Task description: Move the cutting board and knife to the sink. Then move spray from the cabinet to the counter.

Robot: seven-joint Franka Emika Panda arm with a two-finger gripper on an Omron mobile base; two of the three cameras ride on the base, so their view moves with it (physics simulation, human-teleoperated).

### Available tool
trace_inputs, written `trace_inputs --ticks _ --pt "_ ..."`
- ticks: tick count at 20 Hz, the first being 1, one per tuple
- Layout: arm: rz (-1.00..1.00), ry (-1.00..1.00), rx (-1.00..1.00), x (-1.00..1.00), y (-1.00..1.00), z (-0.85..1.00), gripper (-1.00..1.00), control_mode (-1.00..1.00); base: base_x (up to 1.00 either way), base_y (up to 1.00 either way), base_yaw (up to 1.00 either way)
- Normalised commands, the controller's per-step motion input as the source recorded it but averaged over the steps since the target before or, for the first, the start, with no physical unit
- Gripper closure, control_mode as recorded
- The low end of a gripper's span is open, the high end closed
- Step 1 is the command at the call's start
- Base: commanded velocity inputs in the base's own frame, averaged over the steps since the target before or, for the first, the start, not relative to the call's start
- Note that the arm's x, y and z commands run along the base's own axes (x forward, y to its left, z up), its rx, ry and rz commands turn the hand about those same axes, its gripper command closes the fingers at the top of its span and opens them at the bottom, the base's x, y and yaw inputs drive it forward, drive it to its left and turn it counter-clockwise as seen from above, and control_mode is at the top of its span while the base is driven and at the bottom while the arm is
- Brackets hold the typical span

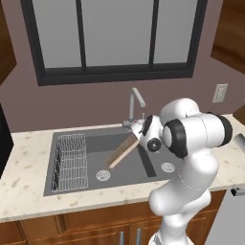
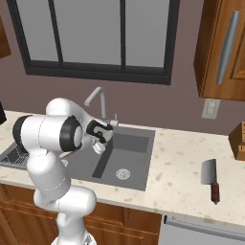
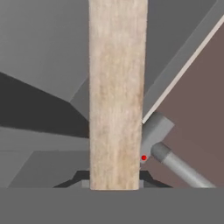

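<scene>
Nearest you, on the speckled beige stone worktop (image 2: 182,167), the knife (image 2: 210,178) lies flat, dark handle toward you, pale blade pointing away. Beyond, your hand (image 1: 139,130) is clamped on the cutting board (image 1: 122,151), striped pale wood slanting down into the dark grey sink (image 1: 95,143) below the curved silver faucet (image 1: 135,103).

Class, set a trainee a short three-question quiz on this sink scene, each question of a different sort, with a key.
1. True or false: the knife lies in the sink.
2. What is the gripper shut on? A) faucet B) cutting board C) wire rack
3. Fill in: the board hangs tilted over the sink's ____ basin, the one with the wire rack.

Key: 1 false, it lies on the counter right of the sink; 2 B; 3 left.
</scene>
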Motion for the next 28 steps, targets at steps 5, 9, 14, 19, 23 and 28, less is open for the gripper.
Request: trace_inputs --ticks 5,9,14,19,23,28 --pt "0.01 -0.10 0.04 0.00 0.01 -0.52 1.00 -1.00 0.00 0.00 0.00" --pt "0.00 -0.06 0.01 0.00 0.01 -0.51 1.00 -1.00 0.00 0.00 0.00" --pt "0.00 -0.03 0.00 0.00 0.08 -0.45 1.00 -1.00 0.00 0.00 0.00" --pt "0.00 0.00 0.00 0.00 0.03 -0.38 -1.00 -1.00 0.00 0.00 0.00" --pt "0.00 0.00 0.00 0.00 0.01 -0.25 -1.00 -1.00 0.00 0.00 0.00" --pt "0.00 0.04 0.00 -0.03 0.03 -0.01 -1.00 -1.00 0.00 0.00 0.00"
